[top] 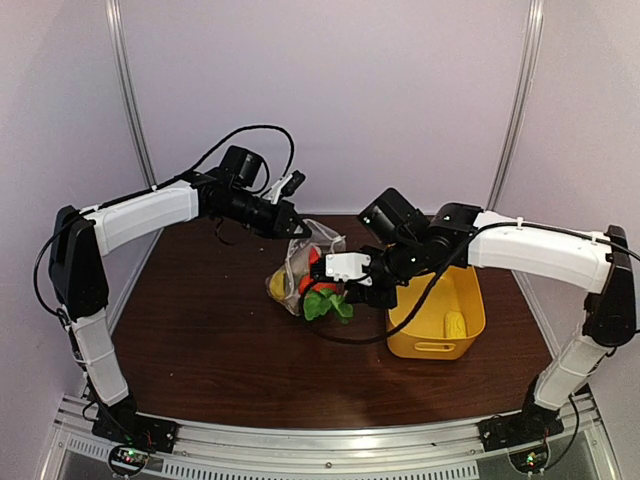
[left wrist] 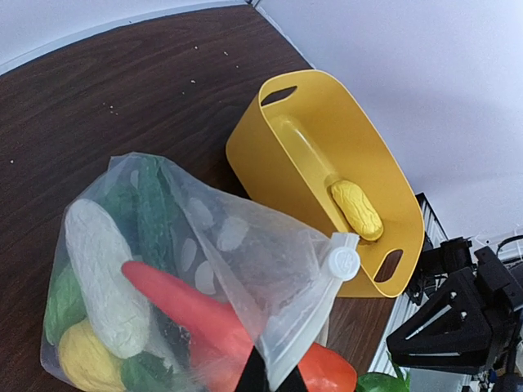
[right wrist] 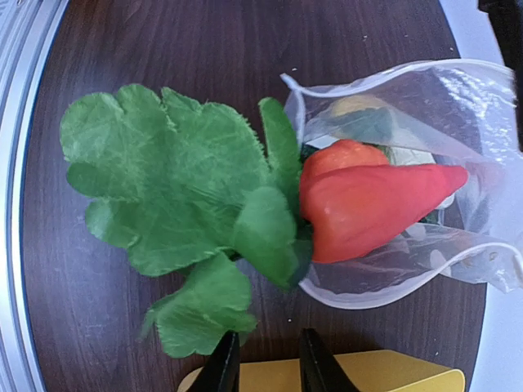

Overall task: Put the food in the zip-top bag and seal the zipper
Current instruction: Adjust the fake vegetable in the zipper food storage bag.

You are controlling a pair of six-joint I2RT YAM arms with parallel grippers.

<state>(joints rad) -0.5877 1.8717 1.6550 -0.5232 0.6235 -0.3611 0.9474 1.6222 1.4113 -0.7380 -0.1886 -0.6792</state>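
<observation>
The zip-top bag (left wrist: 245, 245) is held up by my left gripper, holding white (left wrist: 98, 269), yellow (left wrist: 82, 359), green and red food (left wrist: 188, 306). My left gripper (left wrist: 274, 377) is shut on the bag's mouth edge, just below the zipper's white slider (left wrist: 344, 261). A red-orange piece (right wrist: 368, 208) with big green leaves (right wrist: 172, 188) sticks out of the bag's mouth (right wrist: 384, 294). My right gripper (right wrist: 268, 363) hovers just short of the leaves, jaws narrowly apart with nothing between them. From above, the left gripper (top: 293, 228) is over the bag (top: 298, 258) and the right gripper (top: 340, 292) is beside the leaves (top: 325, 303).
A yellow basket (top: 432, 347) stands right of the bag, directly under the right wrist, with a yellow corn piece (top: 455, 323) inside. In the left wrist view the basket (left wrist: 253, 163) and corn (left wrist: 357, 210) sit behind the bag.
</observation>
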